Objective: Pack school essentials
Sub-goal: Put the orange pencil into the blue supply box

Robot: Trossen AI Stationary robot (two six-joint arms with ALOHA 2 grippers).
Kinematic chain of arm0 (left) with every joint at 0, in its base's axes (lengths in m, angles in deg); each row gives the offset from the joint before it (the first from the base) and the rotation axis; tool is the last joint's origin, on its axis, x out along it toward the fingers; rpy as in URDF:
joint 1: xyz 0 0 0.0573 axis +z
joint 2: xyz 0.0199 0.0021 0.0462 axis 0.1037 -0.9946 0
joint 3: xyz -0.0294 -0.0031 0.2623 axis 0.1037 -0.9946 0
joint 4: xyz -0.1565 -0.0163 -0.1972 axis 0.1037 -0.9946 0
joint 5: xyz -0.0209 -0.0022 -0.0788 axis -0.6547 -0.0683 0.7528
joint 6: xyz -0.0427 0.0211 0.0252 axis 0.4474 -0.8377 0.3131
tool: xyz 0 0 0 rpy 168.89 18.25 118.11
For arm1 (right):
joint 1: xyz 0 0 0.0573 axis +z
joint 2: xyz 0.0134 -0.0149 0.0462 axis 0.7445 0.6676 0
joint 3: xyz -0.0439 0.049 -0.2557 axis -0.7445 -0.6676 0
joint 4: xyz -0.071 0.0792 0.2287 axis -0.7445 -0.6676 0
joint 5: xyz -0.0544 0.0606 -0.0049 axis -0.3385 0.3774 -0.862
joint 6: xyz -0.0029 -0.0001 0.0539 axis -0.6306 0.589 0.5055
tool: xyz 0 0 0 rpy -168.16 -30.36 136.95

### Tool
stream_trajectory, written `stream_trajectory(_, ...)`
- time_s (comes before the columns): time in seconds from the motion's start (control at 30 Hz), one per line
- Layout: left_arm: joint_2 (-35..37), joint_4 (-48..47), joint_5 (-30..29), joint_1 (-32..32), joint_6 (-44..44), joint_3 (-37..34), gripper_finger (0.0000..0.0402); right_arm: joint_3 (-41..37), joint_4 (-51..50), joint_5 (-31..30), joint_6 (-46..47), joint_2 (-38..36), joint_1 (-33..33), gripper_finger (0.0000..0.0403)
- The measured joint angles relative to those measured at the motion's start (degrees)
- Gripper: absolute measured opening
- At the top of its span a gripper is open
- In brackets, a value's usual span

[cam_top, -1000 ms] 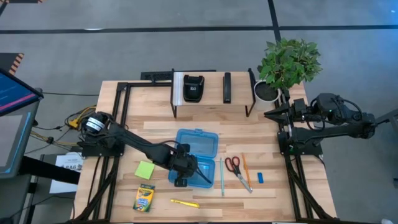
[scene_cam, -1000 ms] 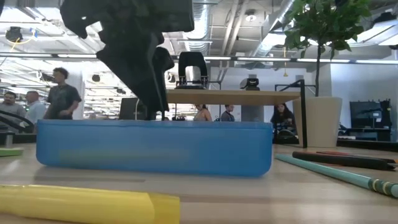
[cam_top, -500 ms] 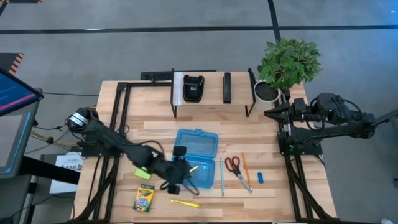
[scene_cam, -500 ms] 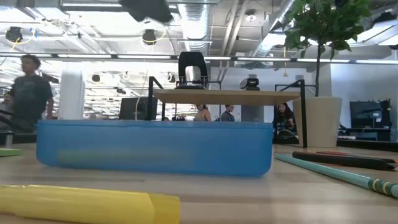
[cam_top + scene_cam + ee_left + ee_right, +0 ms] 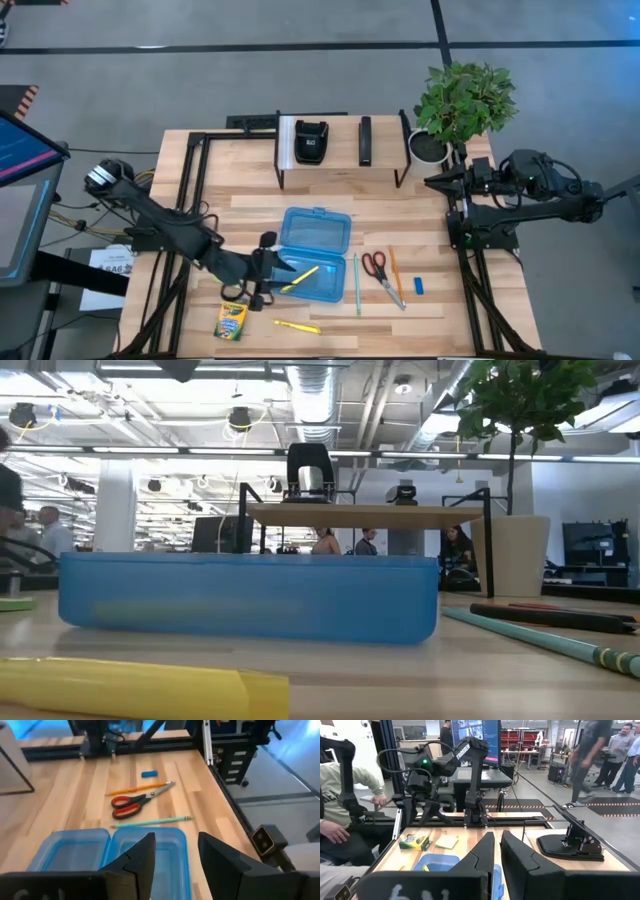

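We look down on a wooden counter [image 5: 250, 205] with an arm at each side. The left gripper [image 5: 266, 273] hovers just beside the left edge of an open translucent blue case [image 5: 316, 254], and in its wrist view its fingers [image 5: 142, 857] stand apart with nothing between them. A yellow pencil [image 5: 299, 278] lies slanted inside the case's front half.

The other school things are spread on the counter. The crayon box [image 5: 231, 319] sits near the front left corner, and a yellow highlighter [image 5: 297, 326] lies just right of it. The green sticky-note pad shows only as a sliver [image 5: 233, 292] under the left arm. Right of the case lie the teal pen [image 5: 356, 284], the red-handled scissors [image 5: 381, 273], an orange pencil [image 5: 396, 275] and the blue eraser [image 5: 419, 286], near one another.

At the back a wooden-topped shelf with black metal legs [image 5: 340, 150] holds two black devices, and a potted plant [image 5: 460, 105] stands at the back right corner.

The right gripper [image 5: 435, 183] waits over the counter's right edge, its fingers [image 5: 485, 855] nearly together and holding nothing.
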Motion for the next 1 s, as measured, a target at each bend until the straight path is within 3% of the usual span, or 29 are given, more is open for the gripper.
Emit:
stream_trajectory(0.33, 6.1, 9.0, -2.0, -2.4, -2.7, -5.7, 0.0137, 0.0, 1.5, -1.0, 0.0, 0.0, 0.0, 0.0056)
stream_trajectory(0.7, 6.5, 10.2, -4.5, -4.9, -4.8, -6.6, 0.0138, -0.8, 1.9, -2.8, 3.4, 0.5, 0.0, 0.0056)
stream_trajectory(1.0, 6.7, 10.8, -6.6, -7.5, -4.8, -7.4, 0.0137, -1.3, 2.6, -2.8, 7.1, 7.3, 0.0, 0.0056)
